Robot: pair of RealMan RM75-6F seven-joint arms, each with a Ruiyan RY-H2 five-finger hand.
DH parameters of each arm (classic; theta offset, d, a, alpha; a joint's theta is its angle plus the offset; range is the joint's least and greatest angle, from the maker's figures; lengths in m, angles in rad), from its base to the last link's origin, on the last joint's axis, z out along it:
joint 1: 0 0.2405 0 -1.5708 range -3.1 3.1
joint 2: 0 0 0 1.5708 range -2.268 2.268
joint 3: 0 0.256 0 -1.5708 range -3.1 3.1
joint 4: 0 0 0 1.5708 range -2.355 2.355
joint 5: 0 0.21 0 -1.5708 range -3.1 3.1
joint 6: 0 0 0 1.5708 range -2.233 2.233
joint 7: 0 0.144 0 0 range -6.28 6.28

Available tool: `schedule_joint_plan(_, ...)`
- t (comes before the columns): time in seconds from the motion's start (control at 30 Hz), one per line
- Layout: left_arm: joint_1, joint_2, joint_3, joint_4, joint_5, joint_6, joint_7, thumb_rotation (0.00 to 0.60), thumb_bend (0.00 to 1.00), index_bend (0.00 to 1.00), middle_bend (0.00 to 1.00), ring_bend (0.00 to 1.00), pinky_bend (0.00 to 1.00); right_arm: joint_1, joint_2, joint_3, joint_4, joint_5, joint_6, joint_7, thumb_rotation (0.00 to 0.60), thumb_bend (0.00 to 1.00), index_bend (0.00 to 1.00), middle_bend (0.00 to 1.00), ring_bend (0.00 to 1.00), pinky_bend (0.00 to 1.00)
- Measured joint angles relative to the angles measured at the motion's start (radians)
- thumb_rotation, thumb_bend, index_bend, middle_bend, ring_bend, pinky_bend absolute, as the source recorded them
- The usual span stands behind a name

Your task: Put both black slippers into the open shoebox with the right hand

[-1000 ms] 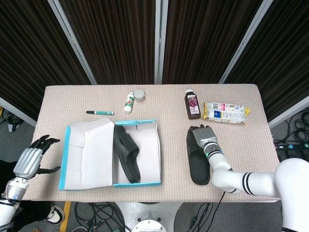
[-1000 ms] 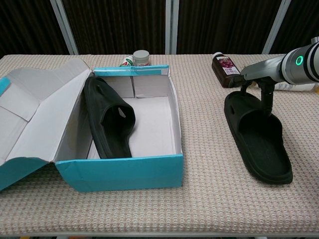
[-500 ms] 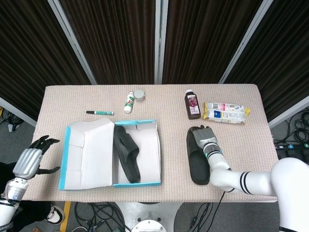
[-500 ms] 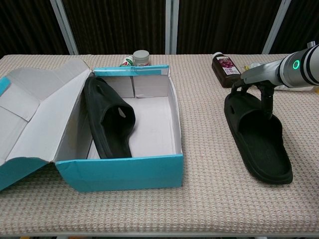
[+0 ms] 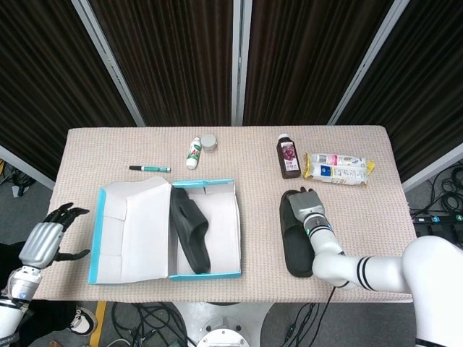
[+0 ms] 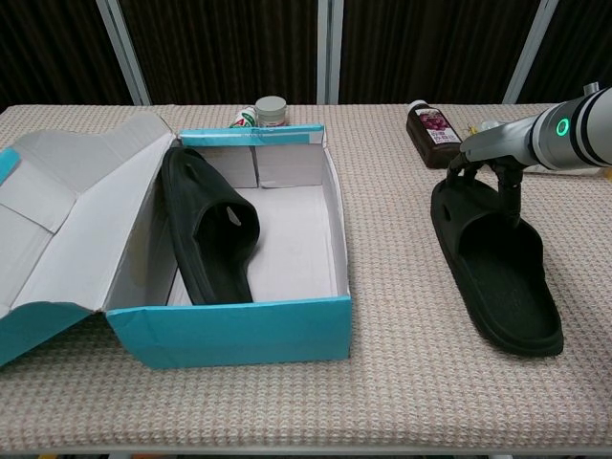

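A rectangular worktop (image 5: 101, 155) covered in a beige, nubbly woven cloth fills the middle of the head view. Beyond its far edge, away from the right hand (image 5: 307, 206), hang dark ribbed curtains (image 5: 177, 61), nearly black, split by slanting pale grey metal posts (image 5: 108, 58). A further upright post (image 5: 238, 61) stands at the centre. On the floor by the near edge, below the hand, lies a tangle of black cables (image 5: 152, 318). More cables and a power strip (image 5: 438, 206) lie on the floor off to the hand's right. The light is even and bright.
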Motion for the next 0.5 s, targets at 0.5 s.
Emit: schedule_joint_plan(0.5, -0.005, 0.004, 0.002, -0.010, -0.002, -0.013, 0.004, 0.600, 0.00, 0.21, 0.21, 0.09, 0.18, -0.050, -0.019, 0.027, 0.000, -0.113, 0.072, 0.026, 0.600, 0.10, 0.47, 0.42, 0.24, 0.16)
